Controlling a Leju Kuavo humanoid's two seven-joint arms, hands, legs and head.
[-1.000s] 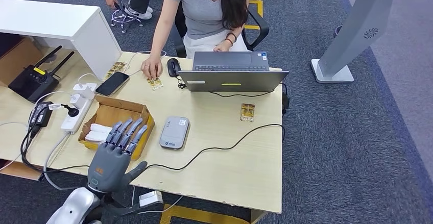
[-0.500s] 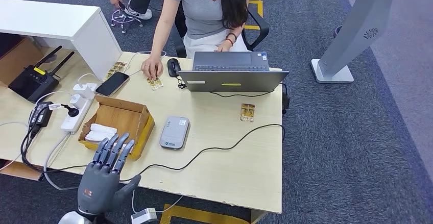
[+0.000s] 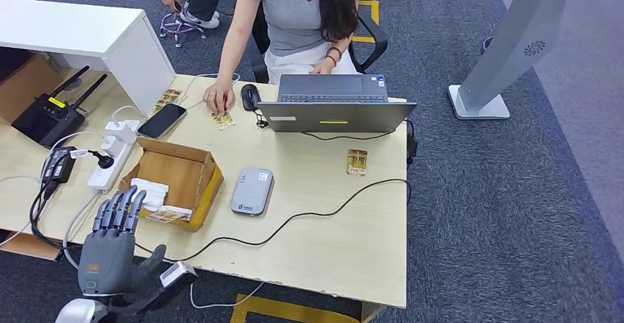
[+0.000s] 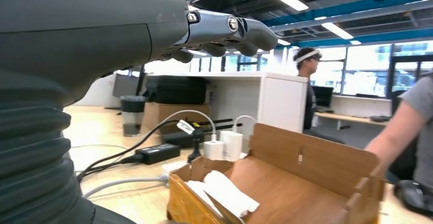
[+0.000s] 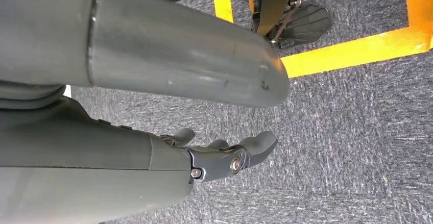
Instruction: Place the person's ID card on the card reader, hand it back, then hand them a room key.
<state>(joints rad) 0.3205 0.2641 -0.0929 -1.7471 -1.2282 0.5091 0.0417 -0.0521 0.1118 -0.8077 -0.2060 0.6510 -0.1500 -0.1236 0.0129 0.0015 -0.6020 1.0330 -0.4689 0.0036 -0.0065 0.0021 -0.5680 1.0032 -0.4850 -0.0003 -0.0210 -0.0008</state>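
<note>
Item one, my left hand [image 3: 109, 248]: it hangs off the near edge of the tabletop [image 3: 346, 227], fingers [image 3: 121, 207] spread and holding nothing, tips just short of the cardboard box [image 3: 173, 183]. Item two, card reader [image 3: 251, 190]: flat on the tabletop just beside the box, well apart from those fingers. Item three, a card [image 3: 222, 120]: far side of the tabletop, under the person's hand [image 3: 218, 96]. Item four, my right hand [image 5: 224, 157]: over grey carpet [image 5: 347, 132], fingers held out open, holding nothing.

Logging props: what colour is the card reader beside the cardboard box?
Light grey card reader, best seen in the head view.
</note>
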